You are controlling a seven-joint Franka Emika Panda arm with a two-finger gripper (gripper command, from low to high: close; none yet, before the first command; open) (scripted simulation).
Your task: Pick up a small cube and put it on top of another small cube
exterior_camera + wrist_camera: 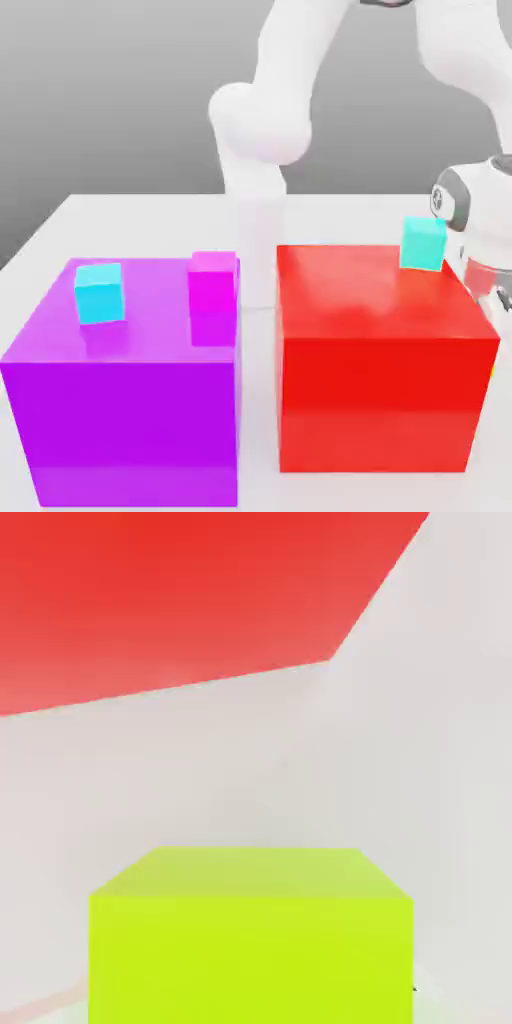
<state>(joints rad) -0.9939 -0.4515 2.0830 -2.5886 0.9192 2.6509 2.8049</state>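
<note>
Lime-green small cube (250,937), plain and matte: it sits right under my hand camera, close up, on the pale grey tabletop (200,772). Log entry for the gripper: jaws drawn together. I take them to be clamped on this cube, since it lies squarely in line with the hand, though I cannot see the fingers themselves in the hand view, so contact is my judgement, not something I can confirm.

Item beside it: large glossy red block (385,360), one face of which rises just beyond the cube in the hand view. In the exterior view my white arm (270,110) curls round behind this block and the wrist (485,225) drops down at its side, toward the exterior view's right, which puts the lime cube down on the table beside that block.

Item on the red block: small teal cube (423,243), near the rear corner, close by the wrist.

Item further out: large glossy purple block (125,385) toward the exterior view's left, apart from the red one. On its top stand a small cyan cube (99,293) and a small magenta cube (212,283), well apart from each other.

Status: reach done, grasp apparently just made. Outstanding: lift the lime cube clear of the table, carry it over one of the other small cubes, set it down squarely on top, release.
</note>
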